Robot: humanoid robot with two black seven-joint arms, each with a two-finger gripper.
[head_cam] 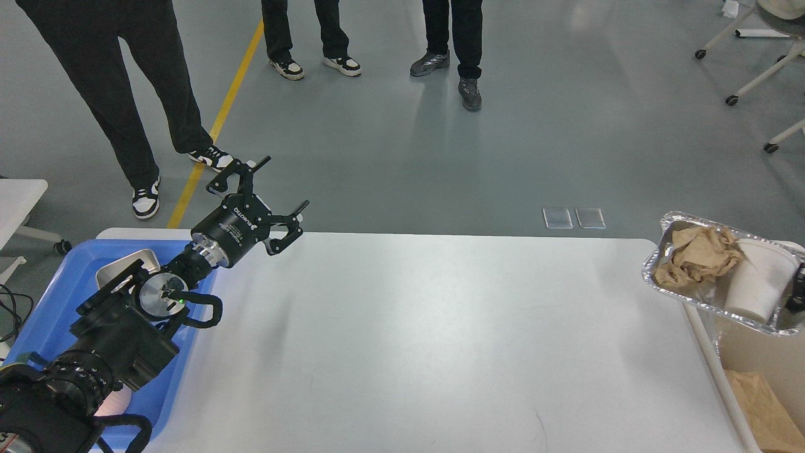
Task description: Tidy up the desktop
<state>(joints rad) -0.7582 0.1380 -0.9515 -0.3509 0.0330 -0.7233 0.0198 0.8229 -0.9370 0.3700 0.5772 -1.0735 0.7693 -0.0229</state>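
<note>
With the desk [415, 340] filling the centre and bare, my left hand [277, 198] hangs spread and empty at ten o'clock, while the foil tray [692, 289] of rubbish tips over the bin [755, 358] at three o'clock, seemingly held by my barely visible right hand [797, 286], grip unclear, so dumping seems next.

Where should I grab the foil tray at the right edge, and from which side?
Take the foil tray by its near-left rim, coming in from the desktop side. That stretch of crinkled lip is bare, while the crumpled brown paper and white cup fill the middle. The tray looks tilted over the bin, so pinch the lip firmly.
</note>
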